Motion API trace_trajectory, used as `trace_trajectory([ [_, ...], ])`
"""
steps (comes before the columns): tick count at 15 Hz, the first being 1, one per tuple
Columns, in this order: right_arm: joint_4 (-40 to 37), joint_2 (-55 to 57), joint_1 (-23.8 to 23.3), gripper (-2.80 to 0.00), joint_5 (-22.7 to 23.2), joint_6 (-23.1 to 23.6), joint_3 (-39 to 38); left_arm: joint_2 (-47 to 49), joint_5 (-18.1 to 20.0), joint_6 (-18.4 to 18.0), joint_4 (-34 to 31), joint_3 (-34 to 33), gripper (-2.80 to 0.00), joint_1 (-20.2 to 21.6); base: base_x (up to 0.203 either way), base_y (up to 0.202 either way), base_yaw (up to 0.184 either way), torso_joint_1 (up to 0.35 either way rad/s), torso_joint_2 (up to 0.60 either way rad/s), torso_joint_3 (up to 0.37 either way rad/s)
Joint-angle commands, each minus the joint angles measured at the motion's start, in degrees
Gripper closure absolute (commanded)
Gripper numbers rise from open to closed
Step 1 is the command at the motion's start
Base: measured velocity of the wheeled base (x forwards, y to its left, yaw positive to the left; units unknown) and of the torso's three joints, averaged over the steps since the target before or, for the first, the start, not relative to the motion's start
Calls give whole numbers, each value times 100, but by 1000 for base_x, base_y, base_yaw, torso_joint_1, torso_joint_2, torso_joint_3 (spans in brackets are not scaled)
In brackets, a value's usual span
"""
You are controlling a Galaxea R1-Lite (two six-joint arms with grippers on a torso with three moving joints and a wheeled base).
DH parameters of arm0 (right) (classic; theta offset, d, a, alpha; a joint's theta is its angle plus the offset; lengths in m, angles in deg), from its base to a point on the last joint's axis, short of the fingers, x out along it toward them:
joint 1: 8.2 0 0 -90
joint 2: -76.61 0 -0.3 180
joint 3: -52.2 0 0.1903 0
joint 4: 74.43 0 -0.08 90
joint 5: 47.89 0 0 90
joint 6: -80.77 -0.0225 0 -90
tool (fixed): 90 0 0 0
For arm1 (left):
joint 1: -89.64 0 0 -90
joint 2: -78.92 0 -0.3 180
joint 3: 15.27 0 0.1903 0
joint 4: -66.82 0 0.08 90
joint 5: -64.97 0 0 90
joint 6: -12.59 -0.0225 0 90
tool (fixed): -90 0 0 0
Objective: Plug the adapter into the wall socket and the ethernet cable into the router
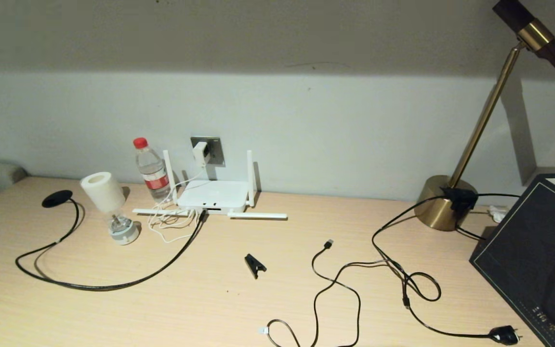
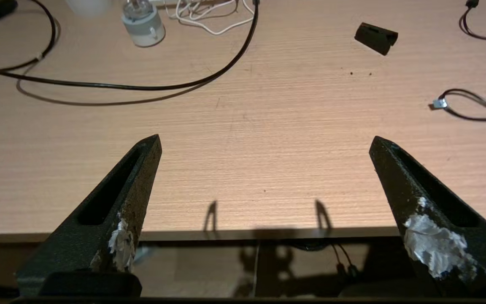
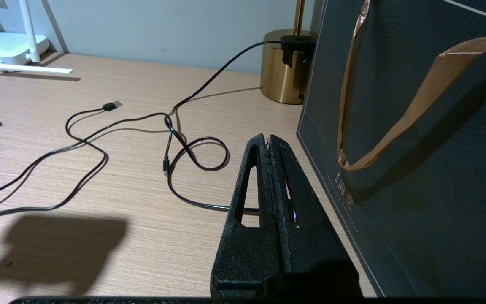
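While one adapter (image 1: 201,152) fills one wall socket (image 1: 213,150), one router (image 1: 213,195) shows four antennas.

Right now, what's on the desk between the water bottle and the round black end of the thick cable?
In the head view, a white toilet paper roll stands between the water bottle and the ethernet cable's round black end, behind a small clear-and-grey item.

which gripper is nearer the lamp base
Right. The right gripper is beside the bag, lamp base just beyond; the left gripper is at the desk's near edge.
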Motion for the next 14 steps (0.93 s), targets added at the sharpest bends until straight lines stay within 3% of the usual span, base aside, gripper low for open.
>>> trace_trajectory([
  [1, 5, 8, 0, 0, 2, 7, -202, -903, 46, -136, -51, -323, -280, 45, 0, 0, 0, 0, 0, 0],
  [3, 5, 9, 0, 0, 2, 6, -201, -855, 38, 371, -85, -348, -280, 51, 0, 0, 0, 0, 0, 0],
  [14, 5, 2, 0, 0, 2, 7, -202, -851, -96, 482, -80, -349, -280, 56, 0, 0, 0, 0, 0, 0],
])
